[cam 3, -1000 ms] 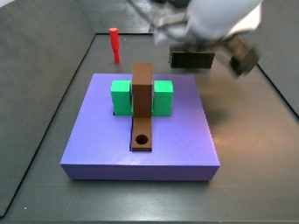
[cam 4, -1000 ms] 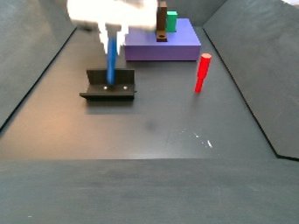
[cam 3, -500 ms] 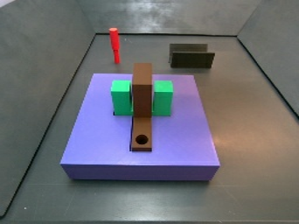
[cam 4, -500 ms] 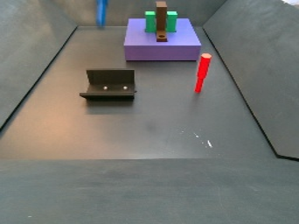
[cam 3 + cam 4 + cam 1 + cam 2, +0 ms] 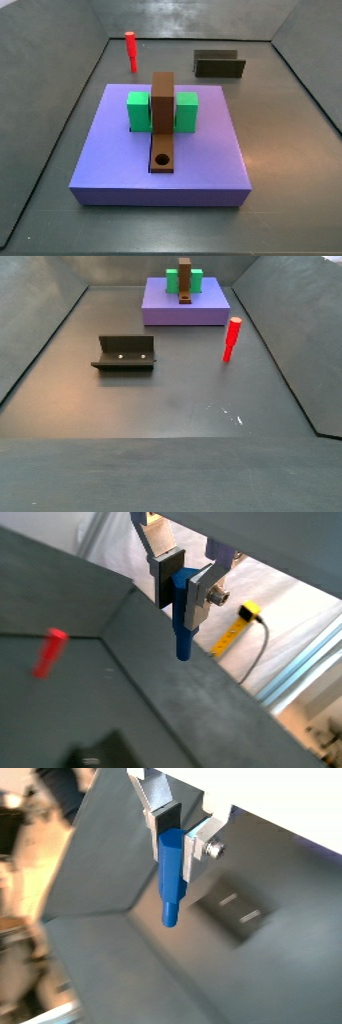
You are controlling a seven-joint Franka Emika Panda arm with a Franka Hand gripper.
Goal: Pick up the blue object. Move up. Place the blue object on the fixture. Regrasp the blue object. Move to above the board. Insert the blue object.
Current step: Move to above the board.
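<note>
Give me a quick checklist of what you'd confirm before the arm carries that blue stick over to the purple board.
1. Gripper shut on the blue object: ok, in both wrist views the finger plates clamp its upper end.
2. Blue object hangs free below the fingers: ok.
3. Hole in the brown bar open: ok.
4. Board clear around the hole: ok; the green blocks sit farther back.
5. Red peg off the board: ok, upright on the floor.
6. Gripper height over the board: well above the board's top, though it is outside both side views.
</note>
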